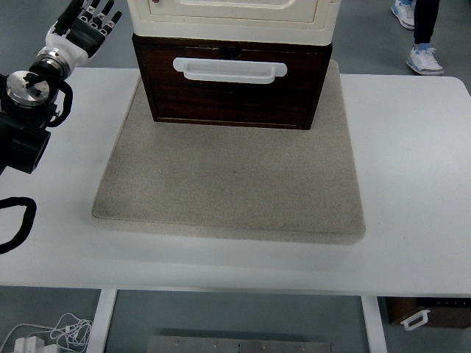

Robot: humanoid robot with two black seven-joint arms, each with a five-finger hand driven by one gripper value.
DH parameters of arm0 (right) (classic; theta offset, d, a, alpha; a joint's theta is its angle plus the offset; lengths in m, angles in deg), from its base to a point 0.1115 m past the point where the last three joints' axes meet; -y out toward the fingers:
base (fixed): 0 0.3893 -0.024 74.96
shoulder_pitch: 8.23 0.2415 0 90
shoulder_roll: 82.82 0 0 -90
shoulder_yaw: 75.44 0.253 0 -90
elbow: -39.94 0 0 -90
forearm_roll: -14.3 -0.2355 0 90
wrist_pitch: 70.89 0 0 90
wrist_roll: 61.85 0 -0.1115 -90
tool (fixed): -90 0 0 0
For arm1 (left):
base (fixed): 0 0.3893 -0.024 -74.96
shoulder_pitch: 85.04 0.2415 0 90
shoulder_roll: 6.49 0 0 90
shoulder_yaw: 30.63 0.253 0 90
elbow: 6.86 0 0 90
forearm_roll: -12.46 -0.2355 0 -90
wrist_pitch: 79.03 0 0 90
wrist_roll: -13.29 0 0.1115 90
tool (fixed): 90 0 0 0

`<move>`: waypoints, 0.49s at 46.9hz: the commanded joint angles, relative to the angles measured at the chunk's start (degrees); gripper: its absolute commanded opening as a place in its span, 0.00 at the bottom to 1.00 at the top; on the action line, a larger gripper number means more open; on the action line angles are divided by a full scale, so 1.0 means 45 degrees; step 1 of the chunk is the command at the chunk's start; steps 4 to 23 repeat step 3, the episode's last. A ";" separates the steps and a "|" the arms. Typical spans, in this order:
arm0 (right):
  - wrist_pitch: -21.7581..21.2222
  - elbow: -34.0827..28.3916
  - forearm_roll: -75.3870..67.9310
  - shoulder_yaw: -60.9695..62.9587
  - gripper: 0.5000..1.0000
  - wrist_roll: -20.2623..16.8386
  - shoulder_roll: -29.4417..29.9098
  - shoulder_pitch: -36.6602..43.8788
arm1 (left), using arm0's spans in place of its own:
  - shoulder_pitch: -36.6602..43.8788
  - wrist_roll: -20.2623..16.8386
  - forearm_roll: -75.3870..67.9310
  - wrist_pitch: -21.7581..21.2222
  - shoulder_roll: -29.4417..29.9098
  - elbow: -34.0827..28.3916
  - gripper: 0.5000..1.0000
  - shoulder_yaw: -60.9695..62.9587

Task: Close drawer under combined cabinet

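A cream cabinet (232,15) stands on a dark brown wooden drawer unit (232,88) with a white handle (229,69). The drawer front sits nearly flush with the unit's frame. The unit rests on a grey mat (232,184) on the white table (412,184). My left hand (90,22) is at the top left, beyond the table's far edge and left of the cabinet, fingers spread and holding nothing. It does not touch the drawer. The right arm is out of view.
A person's legs and white shoes (425,59) stand at the top right beyond the table. Black cables (18,220) loop at the left edge. White cables (51,334) lie on the floor at the bottom left.
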 commanded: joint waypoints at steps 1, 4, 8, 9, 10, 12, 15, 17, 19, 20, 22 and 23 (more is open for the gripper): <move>-0.0001 0.0000 -0.0003 0.0016 0.90 0.0001 0.0000 -0.0001 | 0.0000 -0.0020 0.0013 0.0020 -0.0026 0.0001 0.99 -0.0032; -0.0001 0.0000 -0.0003 0.0035 0.91 0.0001 0.0000 -0.0001 | 0.0000 -0.0020 0.0013 0.0020 -0.0026 0.0001 0.99 -0.0032; -0.0001 0.0000 -0.0003 0.0035 0.91 0.0001 0.0000 -0.0001 | 0.0000 -0.0020 0.0013 0.0020 -0.0026 0.0001 0.99 -0.0032; -0.0001 0.0000 -0.0003 0.0035 0.91 0.0001 0.0000 -0.0001 | 0.0000 -0.0020 0.0013 0.0020 -0.0026 0.0001 0.99 -0.0032; -0.0001 0.0000 -0.0003 0.0035 0.91 0.0001 0.0000 -0.0001 | 0.0000 -0.0020 0.0013 0.0020 -0.0026 0.0001 0.99 -0.0032; -0.0001 0.0000 -0.0003 0.0035 0.91 0.0001 0.0000 -0.0001 | 0.0000 -0.0020 0.0013 0.0020 -0.0026 0.0001 0.99 -0.0032; -0.0001 0.0000 -0.0003 0.0035 0.91 0.0001 0.0000 -0.0001 | 0.0000 -0.0020 0.0013 0.0020 -0.0026 0.0001 0.99 -0.0032; -0.0001 0.0000 -0.0003 0.0035 0.91 0.0001 0.0000 -0.0001 | 0.0000 -0.0020 0.0013 0.0020 -0.0026 0.0001 0.99 -0.0032; -0.0001 0.0000 -0.0003 0.0035 0.91 0.0001 0.0000 -0.0001 | 0.0000 -0.0020 0.0013 0.0020 -0.0026 0.0001 0.99 -0.0032; -0.0001 0.0000 -0.0003 0.0035 0.91 0.0001 0.0000 -0.0001 | 0.0000 -0.0020 0.0013 0.0020 -0.0026 0.0001 0.99 -0.0032; -0.0001 0.0000 -0.0003 0.0035 0.91 0.0001 0.0000 -0.0001 | 0.0000 -0.0020 0.0013 0.0020 -0.0026 0.0001 0.99 -0.0032; -0.0001 0.0000 -0.0003 0.0035 0.91 0.0001 0.0000 -0.0001 | 0.0000 -0.0020 0.0013 0.0020 -0.0026 0.0001 0.99 -0.0032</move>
